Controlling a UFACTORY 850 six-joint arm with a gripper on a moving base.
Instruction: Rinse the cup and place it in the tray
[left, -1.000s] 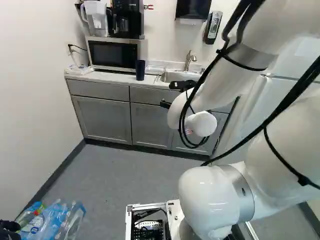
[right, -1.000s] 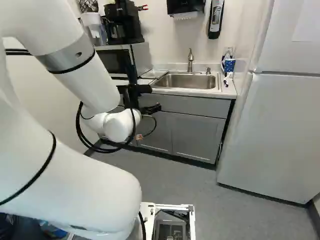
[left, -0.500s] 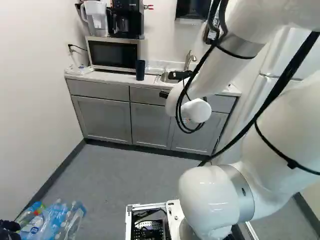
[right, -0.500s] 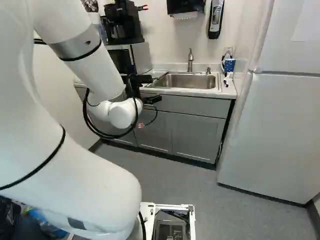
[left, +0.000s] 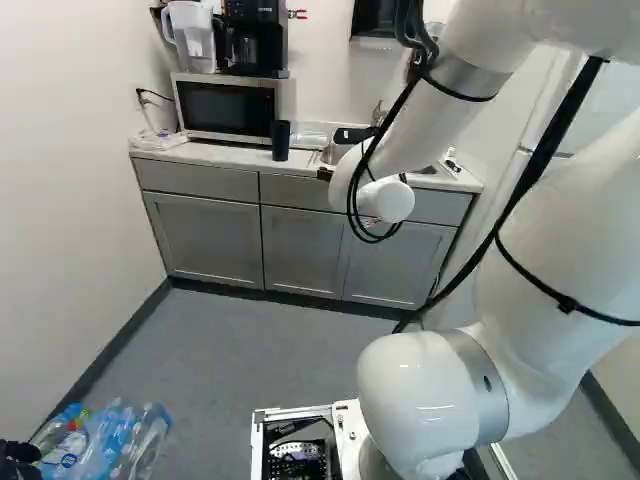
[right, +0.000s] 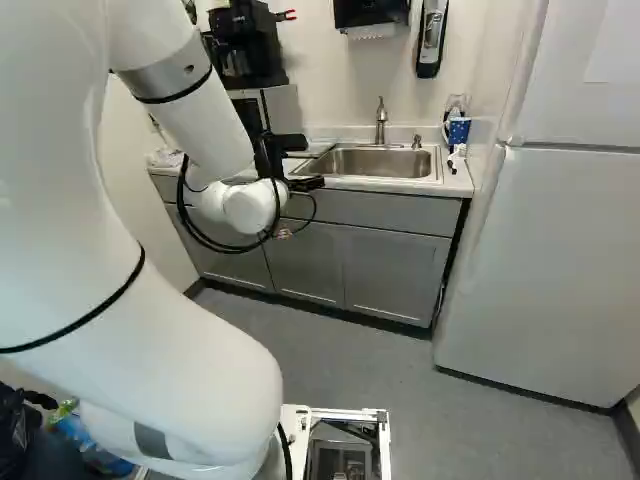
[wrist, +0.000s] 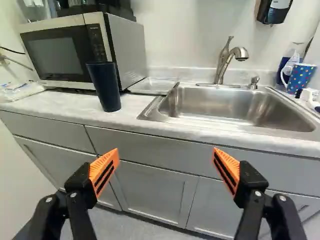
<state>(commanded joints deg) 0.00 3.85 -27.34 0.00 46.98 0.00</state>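
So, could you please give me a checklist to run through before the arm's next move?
- Gripper open: ok.
- Cup upright on the counter: ok.
- Cup lined up between the fingers: not ok, it stands ahead and off to one side.
- Tray in place between microwave and sink: ok.
- Faucet running: not ok, no stream shows.
- Cup clean inside: cannot tell.

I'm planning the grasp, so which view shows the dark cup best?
The wrist view: the cup stands large and unblocked on the counter. The left base view shows it whole, but small. In the right base view I cannot make it out behind my arm.
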